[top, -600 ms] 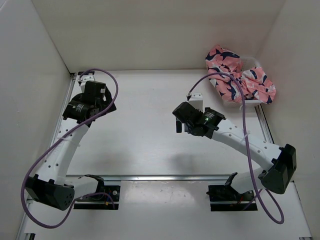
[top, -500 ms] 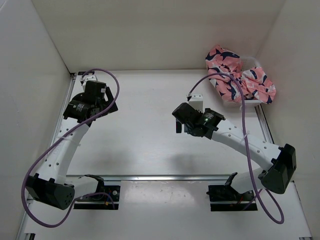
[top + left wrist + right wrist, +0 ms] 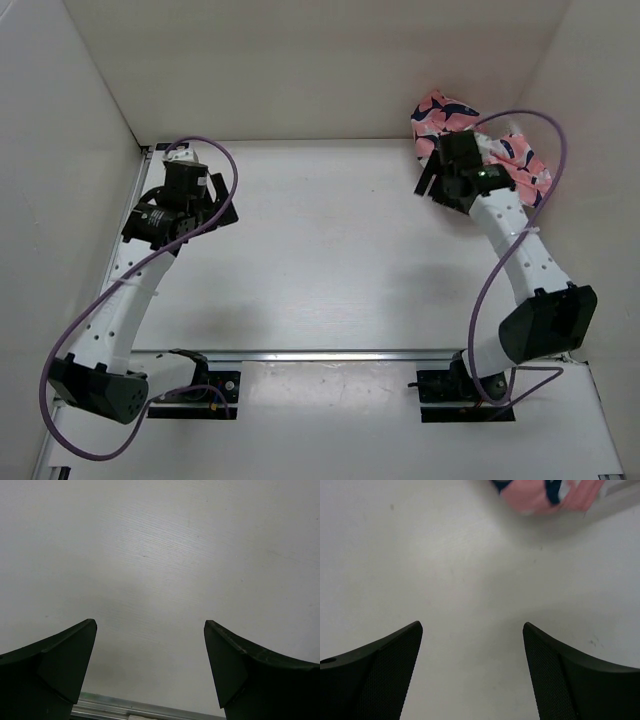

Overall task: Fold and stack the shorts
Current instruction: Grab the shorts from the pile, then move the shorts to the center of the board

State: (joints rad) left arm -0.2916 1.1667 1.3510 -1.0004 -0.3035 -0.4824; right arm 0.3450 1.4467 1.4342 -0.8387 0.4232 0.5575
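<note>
**Enclosure.** White panel walls (image 3: 300, 60) on three sides, closing in a corner just beyond the right gripper.

**Table** (image 3: 320, 260). White and matte. It is bare under both grippers, with broad open room to the left of the right gripper and behind it. A metal rail (image 3: 125, 711) runs just behind the left gripper.

**Shorts** (image 3: 447, 108). A crumpled coral heap with navy-and-white print, lying in the far right corner. It is just ahead of the right gripper's fingertips, and only a fold shows at the top of the right wrist view. The heap drapes over a white rim (image 3: 620, 497), probably a basket, whose shape cannot be made out.

**Right gripper** (image 3: 471, 630). Jaws apart with nothing between them, above bare table at the heap's near-left edge.

**Left gripper** (image 3: 149, 625). Jaws apart and empty, above bare table and well apart from the shorts.

**Step in hand (judged).** Reaching to take a pair from the heap.
- Advance the right gripper forward and down onto the nearest fold.
- Pinch a hem or waistband edge, not the bulk, so that one garment comes free.
- Lift before drawing back, so the cloth clears the white rim.

**Room.**
- Space is tight ahead and to the right, where the walls stand close.
- Withdraw backward and to the left, toward the open middle of the table, where the left gripper can meet the cloth.
</note>
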